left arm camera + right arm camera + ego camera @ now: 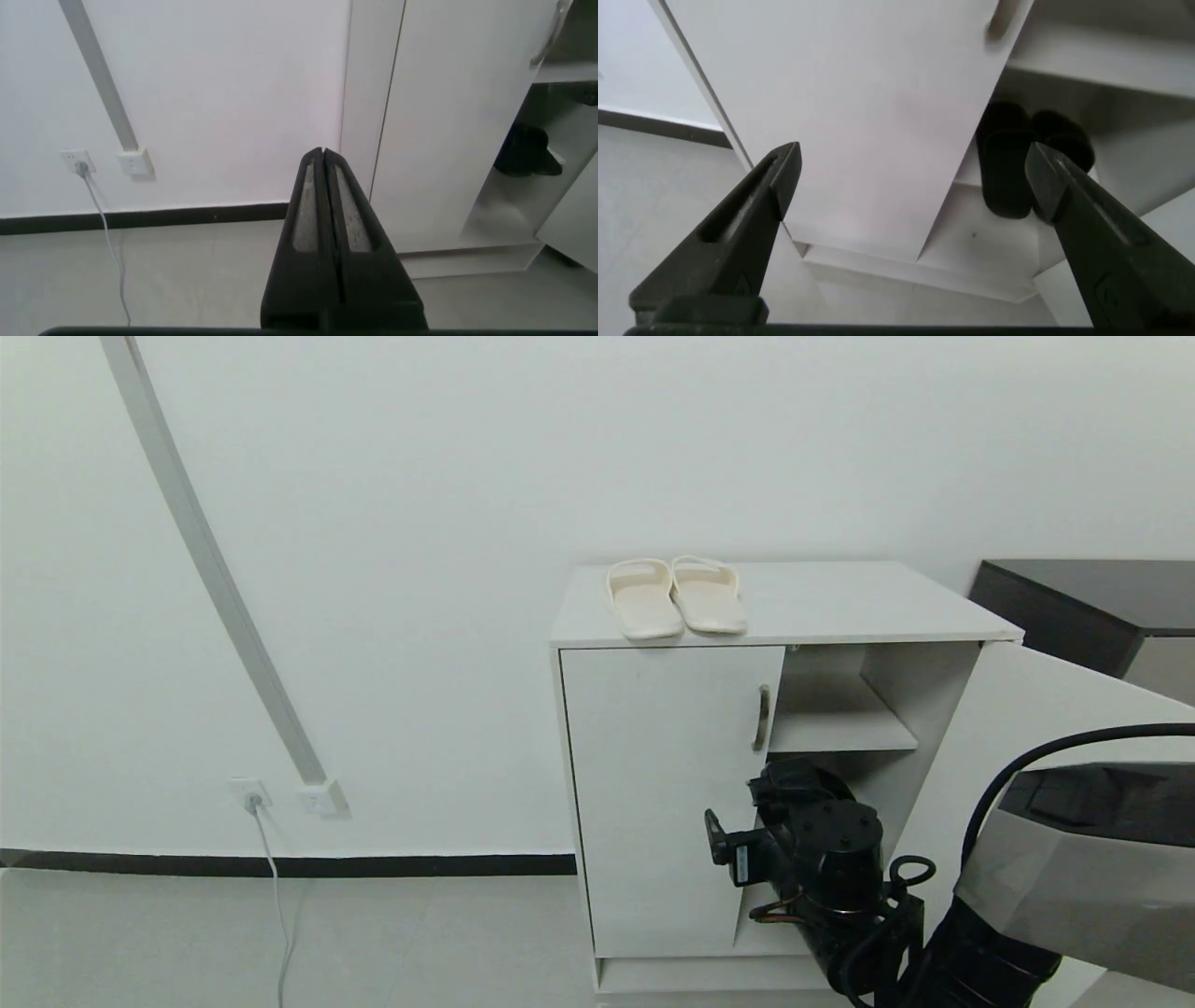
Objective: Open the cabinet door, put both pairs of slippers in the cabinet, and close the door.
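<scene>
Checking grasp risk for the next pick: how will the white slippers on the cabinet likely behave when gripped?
The white slippers look like thick moulded foam, so probably light and fairly stiff. They lie flat, side by side at the front edge of the cabinet, so a push might slide one off.

Plain indoor room, home-entry style: white shoe cabinet [672, 803] against bare white wall [467, 476], black skirting [373, 866], grey tile floor [420, 943], wall sockets [322, 798], surface cable duct [207, 546].

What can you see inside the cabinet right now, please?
A pair of black slippers sits on the bottom shelf of the cabinet. The upper shelf looks bare where visible. The closed left door hides the other half.
</scene>
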{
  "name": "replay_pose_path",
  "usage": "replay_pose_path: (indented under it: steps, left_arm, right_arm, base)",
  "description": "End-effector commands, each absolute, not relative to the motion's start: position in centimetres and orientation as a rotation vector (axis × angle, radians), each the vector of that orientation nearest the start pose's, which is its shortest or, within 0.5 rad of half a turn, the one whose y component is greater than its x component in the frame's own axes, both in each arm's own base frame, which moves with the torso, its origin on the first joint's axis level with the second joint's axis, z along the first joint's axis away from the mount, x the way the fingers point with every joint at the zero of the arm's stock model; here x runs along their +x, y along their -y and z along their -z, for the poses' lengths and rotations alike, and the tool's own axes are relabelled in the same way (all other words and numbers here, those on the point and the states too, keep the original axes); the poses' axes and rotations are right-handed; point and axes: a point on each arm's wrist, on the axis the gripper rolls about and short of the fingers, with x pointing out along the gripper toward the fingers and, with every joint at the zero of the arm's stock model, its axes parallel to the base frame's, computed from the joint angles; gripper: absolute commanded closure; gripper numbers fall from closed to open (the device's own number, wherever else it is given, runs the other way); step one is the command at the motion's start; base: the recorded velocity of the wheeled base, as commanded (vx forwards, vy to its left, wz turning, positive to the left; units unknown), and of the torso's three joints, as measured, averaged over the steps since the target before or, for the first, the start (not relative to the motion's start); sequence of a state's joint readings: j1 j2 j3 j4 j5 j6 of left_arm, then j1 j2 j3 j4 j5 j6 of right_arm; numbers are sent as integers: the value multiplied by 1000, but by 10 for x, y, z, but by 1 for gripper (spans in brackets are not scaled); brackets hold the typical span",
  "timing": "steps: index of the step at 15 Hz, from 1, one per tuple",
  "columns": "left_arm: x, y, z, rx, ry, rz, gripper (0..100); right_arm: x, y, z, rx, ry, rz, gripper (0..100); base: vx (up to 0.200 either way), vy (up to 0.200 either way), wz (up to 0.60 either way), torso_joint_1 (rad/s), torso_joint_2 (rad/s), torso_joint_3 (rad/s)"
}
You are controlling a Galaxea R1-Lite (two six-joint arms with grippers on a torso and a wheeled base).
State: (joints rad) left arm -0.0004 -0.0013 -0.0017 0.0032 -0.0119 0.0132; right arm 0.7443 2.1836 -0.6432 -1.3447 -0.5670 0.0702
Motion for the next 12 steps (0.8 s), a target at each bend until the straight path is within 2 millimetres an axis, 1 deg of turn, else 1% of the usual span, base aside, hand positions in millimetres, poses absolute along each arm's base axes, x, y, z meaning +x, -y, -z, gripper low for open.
replay_pose_path:
  steps: [1, 6, 7, 12]
  left_arm:
    - [-23, 0, -76, 12, -1, 12, 100]
    - [-23, 0, -76, 14, -1, 14, 100]
    - [-23, 0, -76, 14, -1, 12, 100]
    - [-23, 0, -76, 9, -1, 11, 100]
  right_arm:
    - [267, -228, -54, -47, -160, -170, 0]
    - [266, -226, -57, -42, -155, -178, 0]
    - [265, -226, -61, -35, -146, -178, 0]
    - [265, -225, -65, -29, -138, -180, 0]
  base:
    - [0, 0, 0, 222, -505, -315]
    - [0, 0, 0, 209, -523, -318]
    - [0, 0, 0, 232, -554, -320]
    - [0, 0, 0, 246, -573, -330]
